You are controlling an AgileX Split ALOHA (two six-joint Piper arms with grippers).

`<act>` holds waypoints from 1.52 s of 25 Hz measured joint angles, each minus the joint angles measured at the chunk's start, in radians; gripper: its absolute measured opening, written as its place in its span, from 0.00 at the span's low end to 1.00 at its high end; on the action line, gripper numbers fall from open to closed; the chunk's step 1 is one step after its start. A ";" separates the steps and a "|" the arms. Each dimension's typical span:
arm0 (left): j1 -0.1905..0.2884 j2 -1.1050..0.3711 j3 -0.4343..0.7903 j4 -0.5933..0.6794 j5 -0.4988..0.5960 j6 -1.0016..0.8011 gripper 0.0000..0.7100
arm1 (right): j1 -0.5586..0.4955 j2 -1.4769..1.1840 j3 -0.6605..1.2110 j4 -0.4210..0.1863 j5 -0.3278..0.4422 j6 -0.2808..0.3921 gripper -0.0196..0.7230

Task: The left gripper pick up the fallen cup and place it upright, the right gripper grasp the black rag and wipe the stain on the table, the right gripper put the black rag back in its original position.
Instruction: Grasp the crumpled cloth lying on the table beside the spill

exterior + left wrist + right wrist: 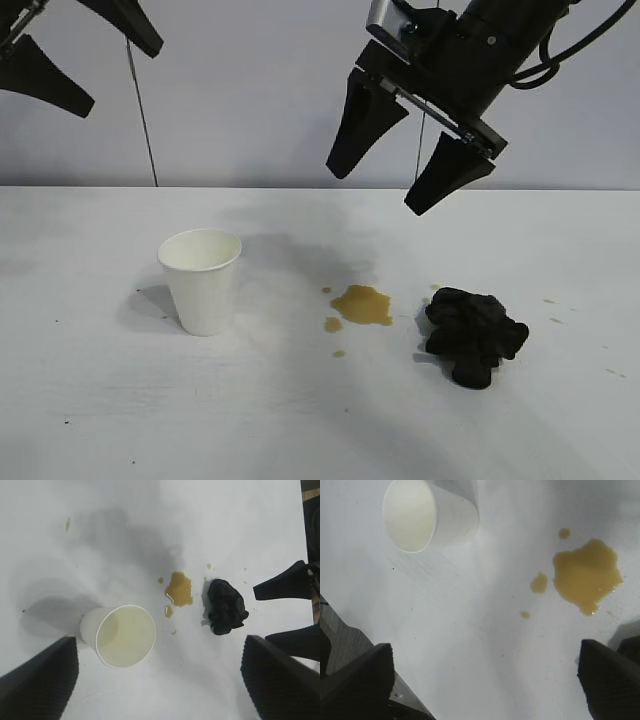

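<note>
Cup [201, 279] upright on table [90, 420], clear white space around it. Stain [362, 305] sits between cup and black rag [473, 334]. My left gripper [60, 55] up high, wide open, empty; right gripper [410, 160] above stain area, spread wide, empty.

One white cup [201, 280] stands on the desk [100, 420]. Beside it lies one yellowish stain [362, 305] with about four small droplets around it, and beyond the stain, one black rag [473, 335].
</note>
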State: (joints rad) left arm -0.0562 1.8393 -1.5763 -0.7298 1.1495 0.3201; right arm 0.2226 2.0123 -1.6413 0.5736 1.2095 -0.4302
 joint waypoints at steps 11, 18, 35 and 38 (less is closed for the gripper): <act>0.000 0.000 0.008 0.004 0.058 -0.002 0.90 | 0.000 0.000 0.000 -0.201 -0.047 0.122 0.96; 0.000 -0.002 0.103 -0.003 0.051 0.001 0.90 | 0.003 0.000 0.000 -0.250 -0.050 0.137 0.94; 0.000 -0.050 0.103 0.006 0.005 0.015 0.90 | 0.003 0.041 0.029 -0.409 0.002 0.220 0.94; 0.000 -0.050 0.103 0.006 0.002 0.016 0.90 | 0.020 0.059 0.064 -0.412 0.000 0.221 0.94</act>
State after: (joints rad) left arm -0.0562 1.7895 -1.4734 -0.7236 1.1518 0.3359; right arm 0.2423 2.0710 -1.5772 0.1618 1.2098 -0.2092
